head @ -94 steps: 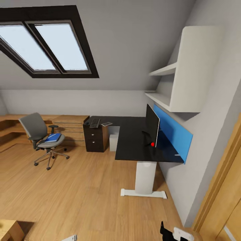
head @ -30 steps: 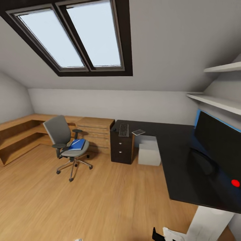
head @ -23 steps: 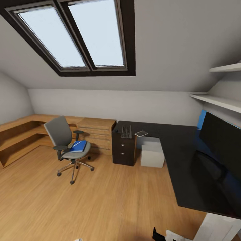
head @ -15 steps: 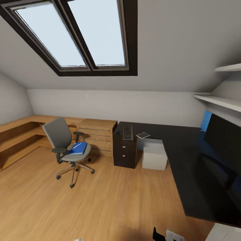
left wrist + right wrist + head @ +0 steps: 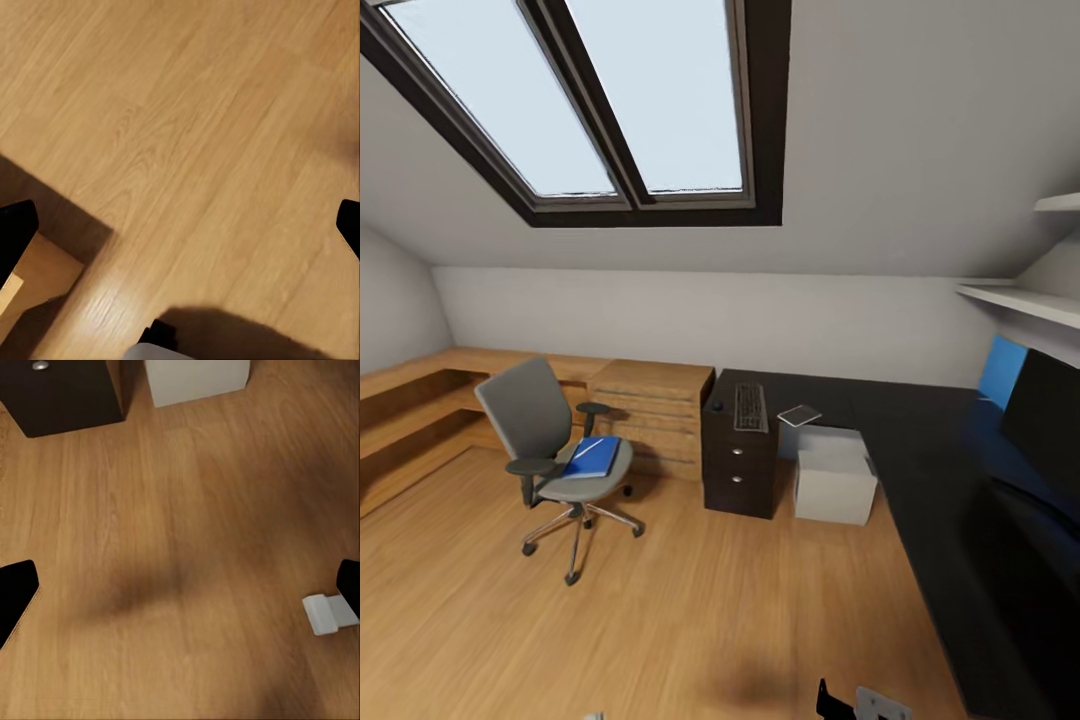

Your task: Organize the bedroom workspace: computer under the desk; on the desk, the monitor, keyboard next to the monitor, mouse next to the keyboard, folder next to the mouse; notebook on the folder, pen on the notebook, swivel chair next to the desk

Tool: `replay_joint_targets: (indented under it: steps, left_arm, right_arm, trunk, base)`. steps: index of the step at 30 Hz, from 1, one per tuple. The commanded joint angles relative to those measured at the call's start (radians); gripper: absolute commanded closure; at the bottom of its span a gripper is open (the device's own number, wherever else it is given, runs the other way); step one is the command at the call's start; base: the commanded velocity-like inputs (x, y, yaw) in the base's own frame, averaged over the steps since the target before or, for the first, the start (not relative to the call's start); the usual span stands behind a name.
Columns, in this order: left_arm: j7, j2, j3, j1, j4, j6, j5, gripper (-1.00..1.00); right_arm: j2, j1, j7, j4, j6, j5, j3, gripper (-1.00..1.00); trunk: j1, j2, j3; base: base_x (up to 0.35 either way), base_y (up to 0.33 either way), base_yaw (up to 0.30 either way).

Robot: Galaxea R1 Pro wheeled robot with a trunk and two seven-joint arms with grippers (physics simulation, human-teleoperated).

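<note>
The swivel chair (image 5: pixel 538 412) stands on the floor left of the desk (image 5: pixel 920 440), apart from it. On its seat lies the blue folder (image 5: pixel 592 457); a thin pale line on it is too small to name. The keyboard (image 5: pixel 749 407), mouse (image 5: pixel 717 406) and notebook (image 5: pixel 799 415) rest on the desk's far wing above the drawer unit (image 5: pixel 740 475). Under the desk sits the computer (image 5: pixel 835 478). The monitor (image 5: pixel 1050 415) shows at the right edge. My left gripper (image 5: pixel 180 229) and right gripper (image 5: pixel 180 585) are open over bare floor, holding nothing.
Low wooden shelving (image 5: pixel 420 400) and a wooden drawer block (image 5: pixel 650 405) line the far wall. A blue wall panel (image 5: pixel 1000 370) and white shelves (image 5: pixel 1020 300) are behind the desk. A light wooden box (image 5: pixel 30 289) lies under my left arm, a white desk foot (image 5: pixel 330 613) under my right.
The whole head view has shifted: the camera has moved closer and turned left, so the monitor sits at the right edge. Chair, folder and desk items have not moved.
</note>
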Motion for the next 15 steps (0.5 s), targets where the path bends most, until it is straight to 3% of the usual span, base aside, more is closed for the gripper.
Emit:
replay_joint_targets:
  steps: [1, 6, 15]
  left_arm:
    - [0.005, 0.0, -0.009, 0.0, 0.0, -0.003, 0.007, -1.0]
    - [0.005, 0.0, -0.009, 0.0, 0.0, -0.003, 0.007, -1.0]
    - [0.005, 0.0, -0.009, 0.0, 0.0, -0.003, 0.007, -1.0]
  right_arm:
    - [0.0, 0.0, -0.008, 0.0, -0.001, 0.011, -0.004, -1.0]
    - [-0.001, 0.0, -0.007, 0.0, -0.001, 0.011, -0.003, -1.0]
    - [-0.001, 0.0, -0.007, 0.0, -0.001, 0.011, -0.002, -1.0]
  trunk:
    - [0.001, 0.0, 0.0]
    - [0.001, 0.0, 0.0]
    - [0.001, 0.0, 0.004]
  base:
    - [0.32, 0.141, -0.012]
    - [0.318, 0.177, -0.132]
    - [0.307, 0.206, -0.23]
